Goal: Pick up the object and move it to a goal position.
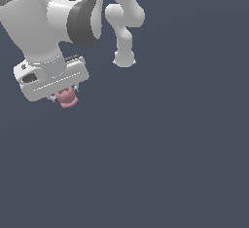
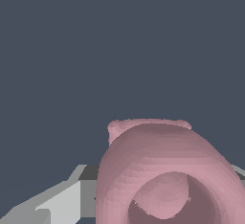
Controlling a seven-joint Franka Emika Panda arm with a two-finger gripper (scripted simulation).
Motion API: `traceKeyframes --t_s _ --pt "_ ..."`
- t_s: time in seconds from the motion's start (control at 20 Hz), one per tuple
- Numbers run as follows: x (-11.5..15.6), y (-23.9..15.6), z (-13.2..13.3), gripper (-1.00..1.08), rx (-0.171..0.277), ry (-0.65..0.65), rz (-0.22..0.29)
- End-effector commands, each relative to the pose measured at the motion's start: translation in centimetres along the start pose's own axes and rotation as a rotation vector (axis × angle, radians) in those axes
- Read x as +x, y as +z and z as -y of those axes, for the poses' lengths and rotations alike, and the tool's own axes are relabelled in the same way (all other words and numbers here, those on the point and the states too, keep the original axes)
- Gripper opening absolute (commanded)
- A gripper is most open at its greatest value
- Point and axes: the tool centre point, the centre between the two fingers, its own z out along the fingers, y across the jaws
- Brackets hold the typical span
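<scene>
Look at the exterior view and you find the white Panda arm (image 1: 53,22) reaching in from the upper part of the picture toward that view's left, its broad hand tilted so the underside faces down and toward the view's right. Your gripper (image 1: 64,97) sits at the lower edge of that hand, and the small pink object (image 1: 66,97) is tucked right up against it, between the short fingers, poking out below the hand's white body. Only stubs of the fingers show on either side of the pink lump, touching it, so you can take the hand as clamped on the object.

In the wrist view the object (image 2: 165,170) fills the lower part of the picture: a rounded, lumpy pink form with a thick ring-like opening facing the camera and a flatter pink edge behind it. A pale grey finger (image 2: 62,204) lies just beside it, with a dark strip along the finger's inner edge.

Around the arm and object you see only flat, dark blue-grey background (image 1: 170,163); no surface edge or goal marker can be made out.
</scene>
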Motion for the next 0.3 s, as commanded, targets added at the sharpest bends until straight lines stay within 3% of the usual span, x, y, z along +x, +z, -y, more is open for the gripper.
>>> traceKeyframes --t_s 0.0,0.25 --pt "-0.17 -0.43 -0.58 -1.00 0.000 -0.001 0.000" --pt "-0.27 -0.69 -0.97 -1.00 0.000 -0.001 0.000"
